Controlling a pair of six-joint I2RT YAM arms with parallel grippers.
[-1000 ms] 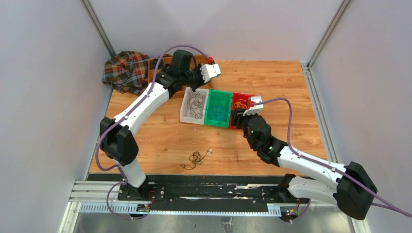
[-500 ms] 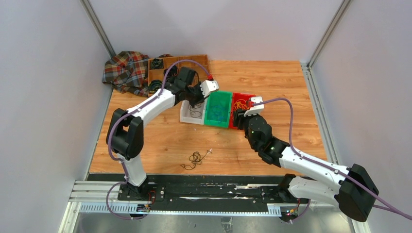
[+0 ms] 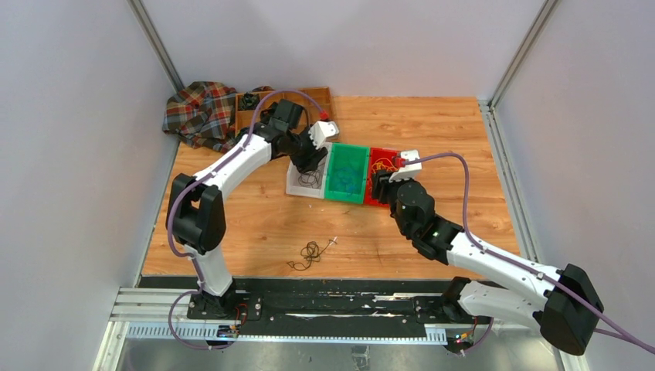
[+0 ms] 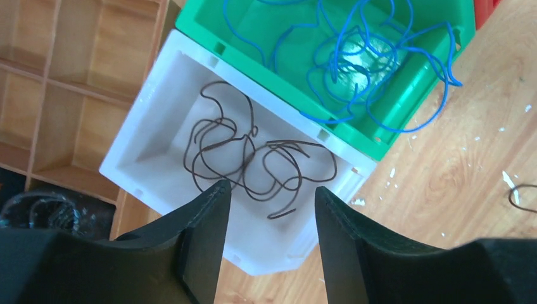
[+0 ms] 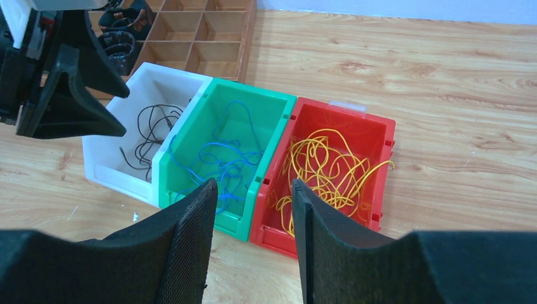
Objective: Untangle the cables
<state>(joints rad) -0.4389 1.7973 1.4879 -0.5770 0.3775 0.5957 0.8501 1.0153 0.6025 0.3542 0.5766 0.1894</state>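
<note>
Thin black cables (image 4: 247,152) lie loose in a white bin (image 4: 145,158). Just above that bin hangs my left gripper (image 4: 271,190), open, with nothing between its fingers. Blue cables (image 5: 221,158) fill the green bin (image 5: 253,95) beside it, and yellow cables (image 5: 329,168) fill the red bin (image 5: 373,123). My right gripper (image 5: 253,187) is open and empty, held over the table just in front of the green and red bins. A small dark tangle of cables (image 3: 310,252) lies on the wood nearer the arm bases.
A wooden compartment tray (image 3: 266,100) stands behind the white bin, with chunky black coils (image 5: 120,38) in its left cells. A plaid cloth (image 3: 199,112) lies at the back left corner. Small white scraps dot the wood near the bins.
My left gripper dropped down over the white bin and its jaws went from shut to open. The right arm has barely moved.
</note>
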